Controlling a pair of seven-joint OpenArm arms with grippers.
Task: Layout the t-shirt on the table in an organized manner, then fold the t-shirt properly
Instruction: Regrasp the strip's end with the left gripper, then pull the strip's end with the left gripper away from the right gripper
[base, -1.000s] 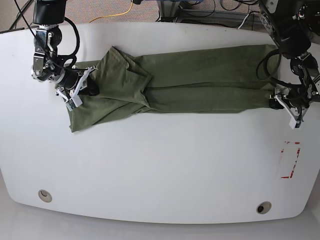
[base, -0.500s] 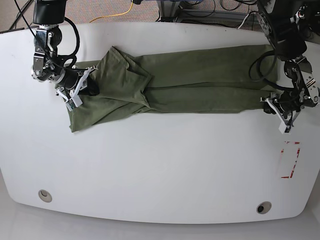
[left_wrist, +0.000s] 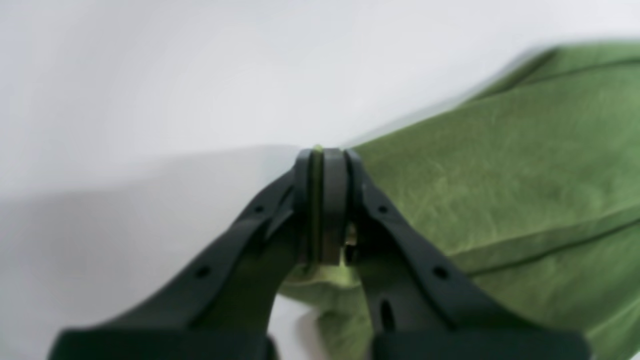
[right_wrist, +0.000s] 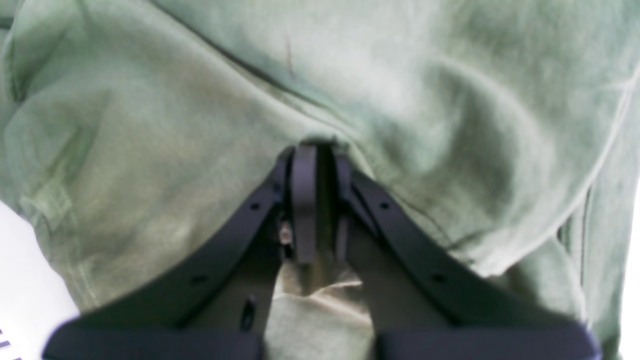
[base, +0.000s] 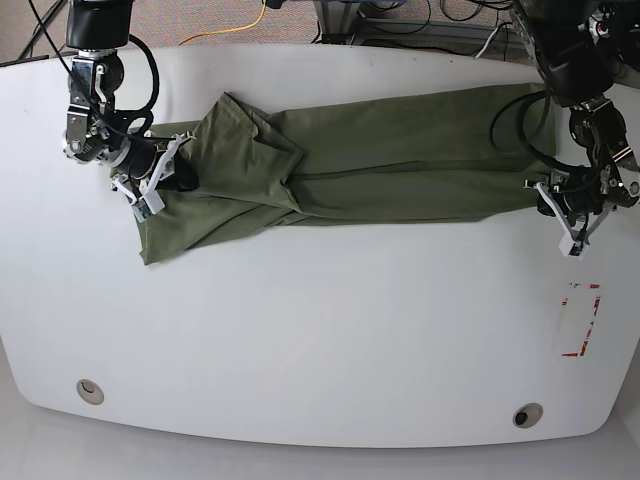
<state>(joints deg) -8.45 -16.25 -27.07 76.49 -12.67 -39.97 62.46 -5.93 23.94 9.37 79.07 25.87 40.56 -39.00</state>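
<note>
The olive-green t-shirt (base: 380, 160) lies stretched in a long wrinkled band across the far half of the white table (base: 320, 330). My right gripper (base: 172, 181), on the left of the base view, is shut on bunched fabric at the shirt's left end. In the right wrist view the right gripper (right_wrist: 315, 150) is pinching a fold of the t-shirt (right_wrist: 150, 150). My left gripper (base: 545, 203) is shut on the shirt's near right corner. In the left wrist view the left gripper (left_wrist: 322, 155) holds a thin green edge of the t-shirt (left_wrist: 500, 175).
Two metal grommets (base: 90, 390) (base: 527, 415) sit near the table's front edge. A red-marked rectangle (base: 581, 320) is at the right. Cables (base: 240, 20) lie on the floor beyond the far edge.
My left gripper, on the base view's right, has shifted a little inward and then up, and has now shut on the shirt's corner. The right gripper has stayed put.
</note>
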